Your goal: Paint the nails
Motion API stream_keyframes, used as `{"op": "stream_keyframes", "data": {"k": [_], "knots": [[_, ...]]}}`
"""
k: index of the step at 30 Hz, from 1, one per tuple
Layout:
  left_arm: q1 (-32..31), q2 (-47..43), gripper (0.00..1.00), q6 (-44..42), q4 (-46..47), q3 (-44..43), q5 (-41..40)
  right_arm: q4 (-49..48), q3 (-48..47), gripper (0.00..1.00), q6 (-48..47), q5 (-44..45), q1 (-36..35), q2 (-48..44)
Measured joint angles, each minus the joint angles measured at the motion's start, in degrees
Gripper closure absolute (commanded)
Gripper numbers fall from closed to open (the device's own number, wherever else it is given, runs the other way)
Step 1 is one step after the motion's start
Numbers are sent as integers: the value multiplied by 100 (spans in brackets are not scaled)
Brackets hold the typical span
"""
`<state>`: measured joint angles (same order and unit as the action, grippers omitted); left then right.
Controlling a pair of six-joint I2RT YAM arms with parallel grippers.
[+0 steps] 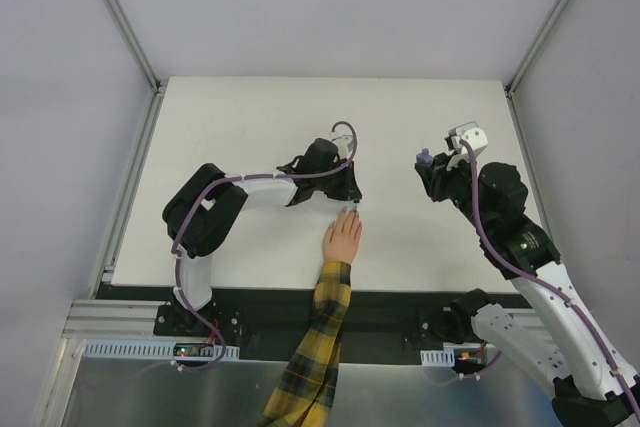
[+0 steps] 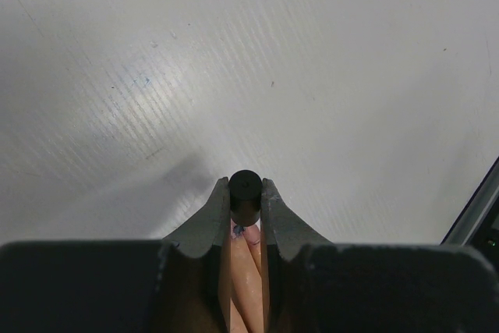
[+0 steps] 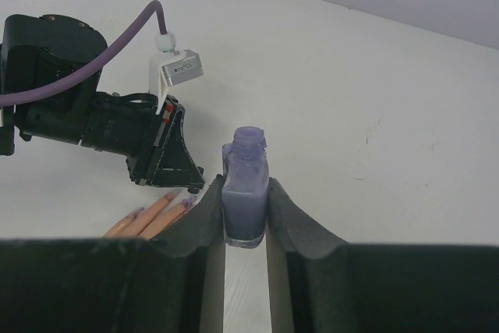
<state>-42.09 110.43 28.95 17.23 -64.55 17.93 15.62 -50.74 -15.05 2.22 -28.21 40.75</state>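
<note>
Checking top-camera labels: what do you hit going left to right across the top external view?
Black elbow of the left arm → pale hand in yellow-and-dark plaid sleeve → small purple bottle → black elbow of the right arm. Skipped: left pincer, which overlaps the hand.

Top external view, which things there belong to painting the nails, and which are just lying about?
Part of the job:
- the nails on the hand
- the black cap, clamped in the left jaws above the fingers
- the open purple bottle, clamped in the right jaws

Just there:
- the plaid sleeve
- the white table
</note>
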Motion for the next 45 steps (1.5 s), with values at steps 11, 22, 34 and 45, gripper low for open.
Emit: {"op": "stream_keyframes", "data": {"k": [11,22,34,45], "knots": [[7,26,100,-2,-37,-24,-2,0,0,100,0,0,0,0],[17,179,100,-2,-46,-90,0,-2,0,100,0,0,0,20],[70,190,100,0,-44,-92,0,0,0,100,0,-11,0,61],[170,195,100,31,-35,-92,4,0,0,100,0,-13,2,96]]}}
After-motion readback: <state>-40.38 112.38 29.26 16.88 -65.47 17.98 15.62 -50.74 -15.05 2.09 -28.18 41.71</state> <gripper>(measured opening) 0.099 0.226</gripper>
